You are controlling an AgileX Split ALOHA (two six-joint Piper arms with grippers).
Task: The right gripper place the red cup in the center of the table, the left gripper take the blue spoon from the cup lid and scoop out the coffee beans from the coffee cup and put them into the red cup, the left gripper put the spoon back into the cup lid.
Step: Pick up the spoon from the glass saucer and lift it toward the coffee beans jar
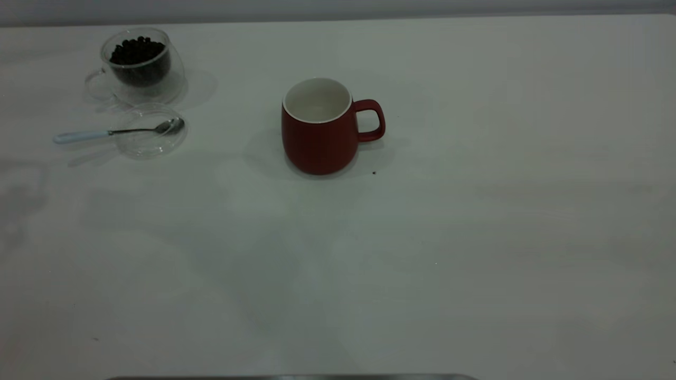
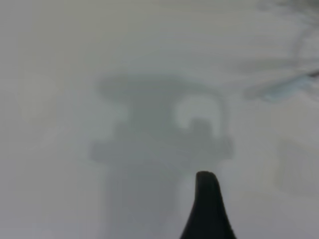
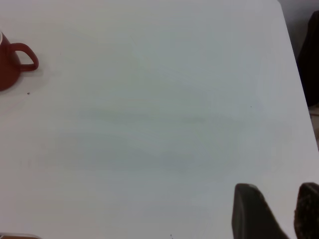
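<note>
In the exterior view the red cup stands empty at upper centre of the table, so placing looks done, while the blue spoon lies across the cup lid at upper left, the coffee beans unscooped in the coffee cup. The left wrist view shows only one dark tip of the left gripper at the bottom, holding nothing; how far it is open cannot be told. In the right wrist view the right gripper sits at lower right, fingers apart and empty, the red cup far off at upper left.
</note>
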